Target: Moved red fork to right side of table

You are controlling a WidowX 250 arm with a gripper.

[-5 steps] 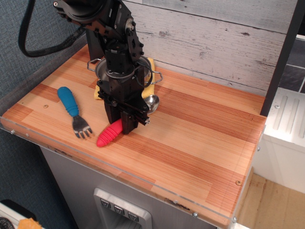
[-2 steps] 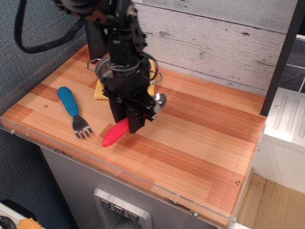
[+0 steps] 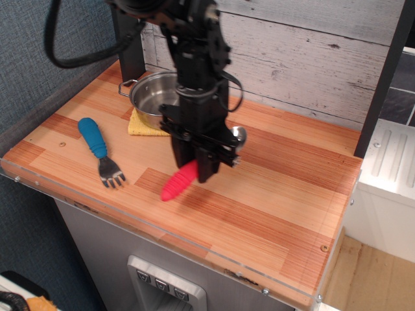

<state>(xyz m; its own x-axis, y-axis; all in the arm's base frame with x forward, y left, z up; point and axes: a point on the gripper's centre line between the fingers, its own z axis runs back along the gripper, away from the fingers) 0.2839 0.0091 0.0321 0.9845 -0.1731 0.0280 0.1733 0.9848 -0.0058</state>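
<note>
The red fork has a ribbed red handle pointing down-left and a shiny metal bowl showing behind the gripper. My black gripper is shut on it at the upper end of the handle and holds it tilted, just above the wood-plank table, near the table's middle. The handle's tip hangs close to the surface; I cannot tell whether it touches.
A blue-handled metal fork lies at the left front. A steel pot stands on a yellow cloth at the back left. A clear acrylic rim edges the front. Bare planks lie to the right.
My gripper has moved to the right with the red fork in it, away from the blue fork. The pot, earlier mostly hidden behind the arm, now shows.
</note>
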